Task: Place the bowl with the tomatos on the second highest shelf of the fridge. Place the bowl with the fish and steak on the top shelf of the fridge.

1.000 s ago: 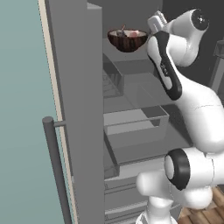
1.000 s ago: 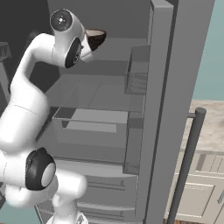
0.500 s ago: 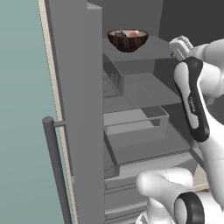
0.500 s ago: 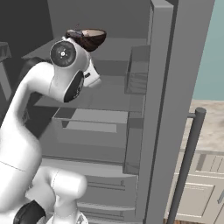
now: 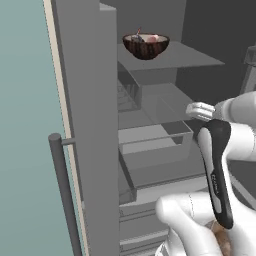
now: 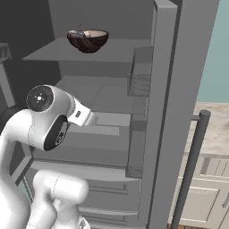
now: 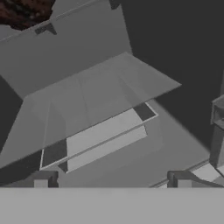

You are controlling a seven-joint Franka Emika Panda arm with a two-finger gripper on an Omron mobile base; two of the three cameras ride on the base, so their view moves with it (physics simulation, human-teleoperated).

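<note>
So the dark brown bowl (image 5: pixel 146 45) with the fish (image 5: pixel 136 37) and steak (image 5: pixel 151 38) sits on the top shelf (image 5: pixel 185 57) of the fridge (image 5: pixel 85 100), near the top centre of the left base view and upper left of the right base view. It rests toward the shelf's front, which I'd guess is as far as the arm needed to reach. That half of the job looks done.

The gripper (image 7: pixel 111 183) has its jaws spread wide with nothing between them. In the hand view the fingertips (image 7: pixel 41 180) poke up along the bottom, looking over the clear drawer (image 7: pixel 98 135) mid-frame.

The second highest shelf (image 5: pixel 155 95), just under the bowl, is bare, so the tomato bowl still has to go there. I can't spot it from here.
</note>
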